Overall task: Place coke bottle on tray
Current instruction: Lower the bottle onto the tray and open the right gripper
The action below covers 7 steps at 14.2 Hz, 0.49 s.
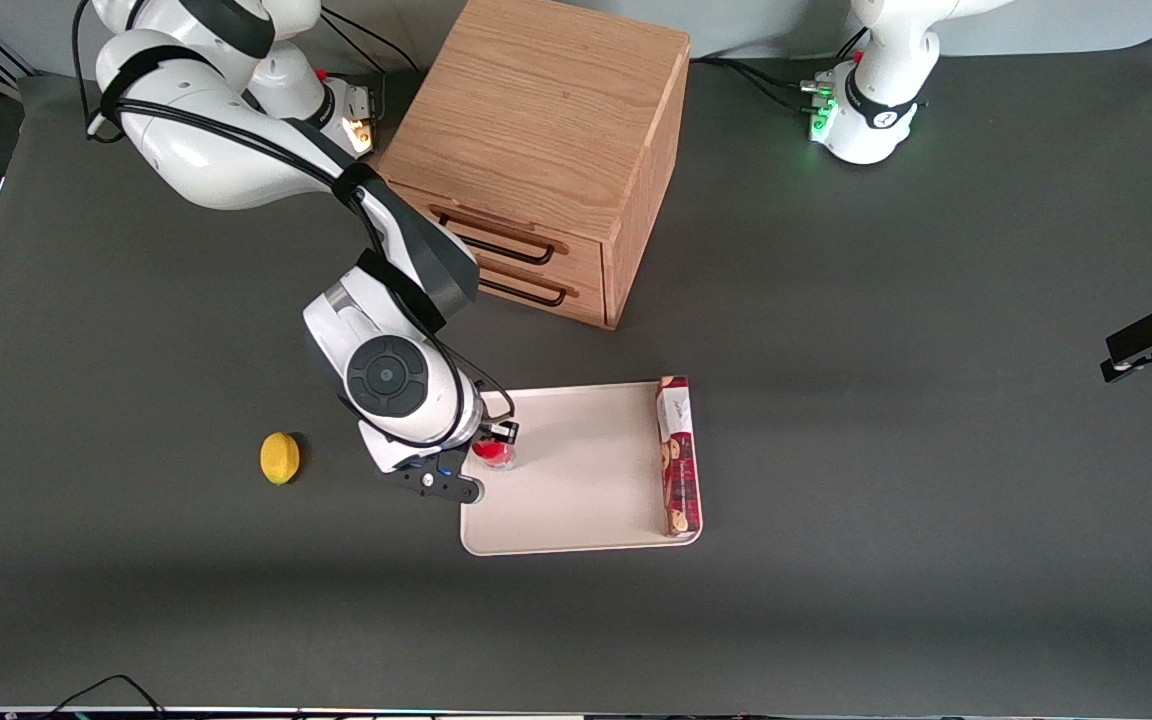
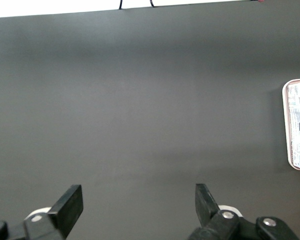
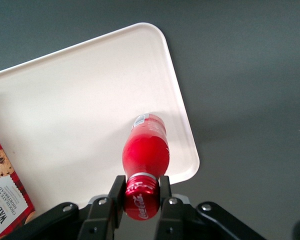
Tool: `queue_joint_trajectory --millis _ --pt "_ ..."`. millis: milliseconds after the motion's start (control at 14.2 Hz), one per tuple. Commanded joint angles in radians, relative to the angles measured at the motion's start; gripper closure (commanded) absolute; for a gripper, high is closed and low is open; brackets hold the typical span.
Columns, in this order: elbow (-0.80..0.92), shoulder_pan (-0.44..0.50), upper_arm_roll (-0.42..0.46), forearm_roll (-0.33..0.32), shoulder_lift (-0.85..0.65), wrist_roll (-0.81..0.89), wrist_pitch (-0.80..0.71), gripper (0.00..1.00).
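The gripper [image 3: 141, 192] is clenched on the red cap of the coke bottle [image 3: 145, 150], holding it upright over the tray [image 1: 586, 470] near its rim, with the cookie box [image 1: 677, 455] at the bottle's three o'clock.

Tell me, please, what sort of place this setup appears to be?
Probably a robotics lab bench: a dark-matted table, a wooden drawer unit, and the gripper holding the coke bottle over the tray.

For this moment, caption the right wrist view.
Gripper fingers shut on the coke bottle cap, over the tray.
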Motion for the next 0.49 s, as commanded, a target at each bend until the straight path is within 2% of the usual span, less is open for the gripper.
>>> queue_joint_trajectory --millis 0,70,141,282,423 --pt "-0.001 -0.001 0.011 -0.028 -0.007 0.033 0.009 0.37" --pt "-0.001 -0.002 0.011 -0.028 -0.01 0.033 0.009 0.22" --pt "0.002 -0.003 0.011 -0.027 -0.019 0.031 0.004 0.03" --pt "0.014 -0.012 0.015 -0.024 -0.069 0.022 -0.034 0.0" --pt "0.016 -0.055 0.064 -0.019 -0.15 -0.013 -0.112 0.0"
